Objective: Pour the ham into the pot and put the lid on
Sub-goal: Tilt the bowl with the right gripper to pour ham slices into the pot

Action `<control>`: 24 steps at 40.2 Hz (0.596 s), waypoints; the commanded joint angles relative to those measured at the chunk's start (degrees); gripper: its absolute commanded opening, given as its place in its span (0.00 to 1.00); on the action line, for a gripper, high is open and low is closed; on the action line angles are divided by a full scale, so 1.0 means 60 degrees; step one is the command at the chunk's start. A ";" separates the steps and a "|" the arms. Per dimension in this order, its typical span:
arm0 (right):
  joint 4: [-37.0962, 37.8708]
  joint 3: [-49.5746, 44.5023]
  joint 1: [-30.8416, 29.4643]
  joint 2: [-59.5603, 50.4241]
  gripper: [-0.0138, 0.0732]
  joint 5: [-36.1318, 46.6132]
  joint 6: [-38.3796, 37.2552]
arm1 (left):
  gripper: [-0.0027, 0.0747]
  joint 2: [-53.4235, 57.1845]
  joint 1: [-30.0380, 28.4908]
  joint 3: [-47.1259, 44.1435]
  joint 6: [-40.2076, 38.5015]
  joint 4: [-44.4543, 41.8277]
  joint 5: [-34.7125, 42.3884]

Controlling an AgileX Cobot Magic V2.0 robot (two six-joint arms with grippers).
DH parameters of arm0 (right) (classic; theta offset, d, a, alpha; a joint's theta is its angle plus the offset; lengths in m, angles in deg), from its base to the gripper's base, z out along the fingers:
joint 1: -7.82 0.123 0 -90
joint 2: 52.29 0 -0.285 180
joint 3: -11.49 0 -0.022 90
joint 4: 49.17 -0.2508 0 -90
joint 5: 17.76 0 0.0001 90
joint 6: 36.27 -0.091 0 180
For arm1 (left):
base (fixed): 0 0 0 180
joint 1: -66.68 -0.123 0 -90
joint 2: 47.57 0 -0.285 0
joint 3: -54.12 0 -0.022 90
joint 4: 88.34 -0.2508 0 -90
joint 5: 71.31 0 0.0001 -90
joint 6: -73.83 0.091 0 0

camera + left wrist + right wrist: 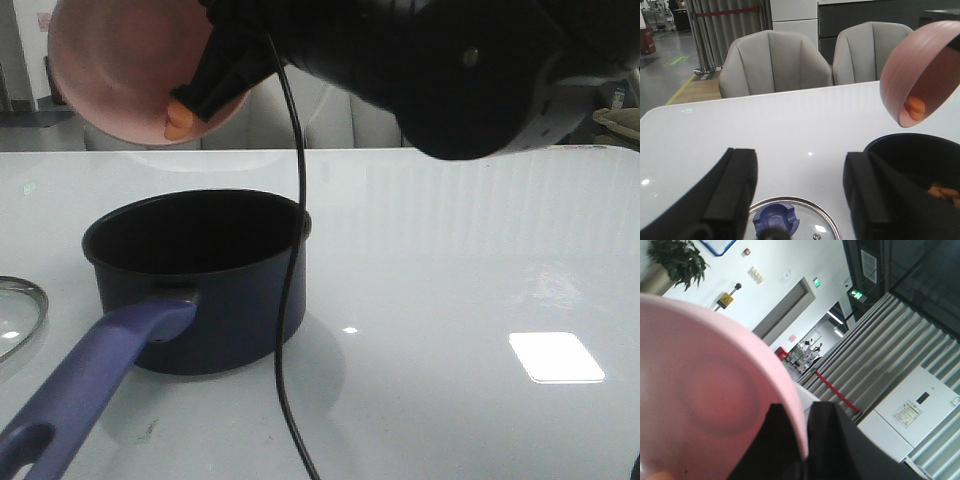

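Observation:
My right gripper (215, 75) is shut on the rim of the pink bowl (115, 60) and holds it tipped on its side above the navy pot (200, 280). A few orange ham slices (178, 122) cling to the bowl's lower rim. In the left wrist view the bowl (920, 75) tilts over the pot (920, 155), with ham (914, 106) at its lip and more ham (942, 192) lying in the pot. My left gripper (800, 195) is open well above the level of the glass lid (805, 220) and its blue knob (776, 220). The lid's edge (25, 300) shows at the far left.
The pot's long purple-blue handle (90, 385) points toward the front left corner. A black cable (290, 300) hangs from my right arm across the pot's right side. Two grey chairs (775, 62) stand behind the white table (470, 280).

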State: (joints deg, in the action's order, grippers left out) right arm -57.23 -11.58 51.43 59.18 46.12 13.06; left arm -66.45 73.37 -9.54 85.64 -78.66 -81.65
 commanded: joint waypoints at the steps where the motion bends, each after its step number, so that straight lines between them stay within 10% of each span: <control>1: 0.0174 0.0242 -0.0021 -0.0790 0.32 0.1787 0.0027 | 0.58 -0.0096 0.0081 0.0260 -0.0022 0.0037 0.0753; 24: -0.1748 0.0702 -0.0164 -0.0778 0.32 0.1684 -0.0913 | 0.58 -0.0096 0.0081 0.0260 -0.0022 0.0037 0.0736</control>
State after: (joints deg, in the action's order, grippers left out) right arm -63.83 -9.31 50.72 57.15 46.58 10.57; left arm -66.45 73.37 -9.54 85.64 -78.66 -81.65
